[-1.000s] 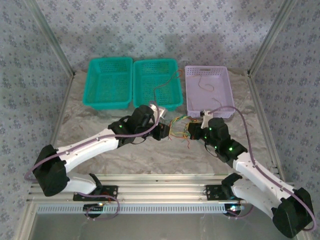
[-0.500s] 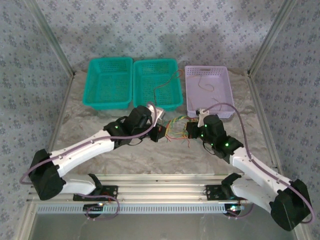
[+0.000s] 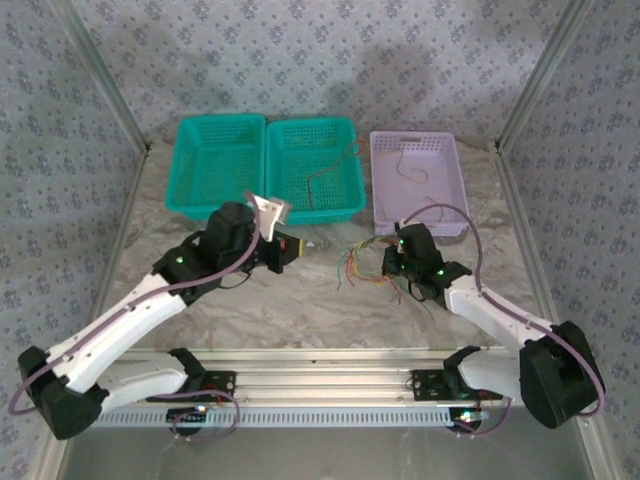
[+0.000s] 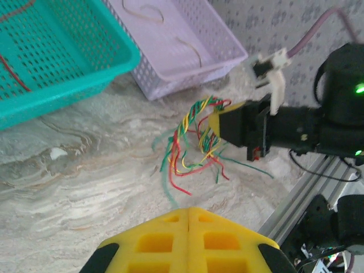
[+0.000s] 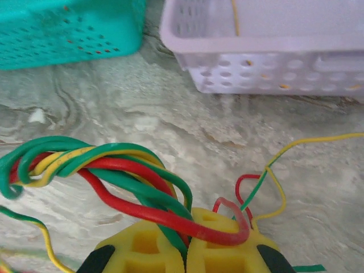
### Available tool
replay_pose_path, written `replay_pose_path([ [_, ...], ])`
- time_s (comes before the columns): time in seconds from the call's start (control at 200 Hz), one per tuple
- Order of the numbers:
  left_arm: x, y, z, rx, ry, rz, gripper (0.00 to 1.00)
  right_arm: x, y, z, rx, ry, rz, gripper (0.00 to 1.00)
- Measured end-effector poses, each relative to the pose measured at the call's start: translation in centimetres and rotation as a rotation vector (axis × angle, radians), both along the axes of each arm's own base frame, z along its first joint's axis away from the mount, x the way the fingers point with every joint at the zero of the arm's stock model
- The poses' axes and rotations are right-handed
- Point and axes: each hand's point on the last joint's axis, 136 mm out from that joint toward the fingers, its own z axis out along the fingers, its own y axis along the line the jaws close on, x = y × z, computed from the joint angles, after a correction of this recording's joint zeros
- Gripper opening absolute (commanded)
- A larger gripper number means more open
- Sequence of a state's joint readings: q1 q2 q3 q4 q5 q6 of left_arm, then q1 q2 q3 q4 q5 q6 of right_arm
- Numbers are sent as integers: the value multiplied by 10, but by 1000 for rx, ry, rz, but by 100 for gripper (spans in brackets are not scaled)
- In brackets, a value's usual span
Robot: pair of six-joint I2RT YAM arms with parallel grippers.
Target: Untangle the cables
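Note:
The cables [image 3: 358, 265] are a twisted bundle of green, yellow and red wires lying on the marble table between the two grippers. My right gripper [image 3: 386, 262] is shut on the bundle's right end. In the right wrist view the green and red strands [image 5: 114, 165] run down into the closed yellow jaws of the right gripper [image 5: 186, 227]. My left gripper [image 3: 296, 248] has drawn away to the left and is shut [image 4: 188, 211]. A faint, blurred green cable [image 4: 166, 190] hangs loose from the bundle [image 4: 190, 133].
At the back stand two teal baskets [image 3: 184, 165] [image 3: 310, 123] and a lilac basket [image 3: 412, 137]. The middle teal one and the lilac one hold loose brown-red wires. An aluminium rail [image 3: 320, 385] runs along the near edge.
The left gripper closed at the bundle, then pulled back to the left and away from it. The right gripper kept hold of the bundle and shifted slightly.

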State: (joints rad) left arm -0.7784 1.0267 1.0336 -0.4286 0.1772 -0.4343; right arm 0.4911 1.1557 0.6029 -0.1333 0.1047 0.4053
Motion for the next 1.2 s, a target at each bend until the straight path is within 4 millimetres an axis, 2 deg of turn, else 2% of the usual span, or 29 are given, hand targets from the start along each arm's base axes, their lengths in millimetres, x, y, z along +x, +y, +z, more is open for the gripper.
replay_pose_path([
  [0.06, -1, 4, 6, -12, -11, 5, 0, 0, 0, 0, -1, -1, 3, 0],
  [0.155, -3, 4, 4, -8, -1, -2, 1, -1, 8, 3, 19, -17, 35, 0],
  [0.22, -4, 1, -1, -2, 14, -15, 23, -4, 14, 7, 39, -34, 69, 0],
  [0.3, -5, -5, -9, -2, 51, -34, 34, -10, 19, 13, 69, -61, 107, 0],
  [0.39, -8, -11, -23, -7, 92, -61, 55, -12, 24, 23, 102, -94, 136, 0],
  [0.455, -11, -15, -34, -9, 128, -75, 62, -14, 27, 29, 122, -110, 151, 0],
  [0.695, -26, -34, -68, 31, 205, -152, 62, -20, 38, 37, 175, -131, 215, 0],
  [0.939, -31, -45, -90, 71, 240, -183, 56, -24, 46, 40, 201, -129, 254, 0],
  [1.199, -28, -47, -107, 134, 235, -173, 52, -27, 51, 43, 215, -132, 276, 0],
])
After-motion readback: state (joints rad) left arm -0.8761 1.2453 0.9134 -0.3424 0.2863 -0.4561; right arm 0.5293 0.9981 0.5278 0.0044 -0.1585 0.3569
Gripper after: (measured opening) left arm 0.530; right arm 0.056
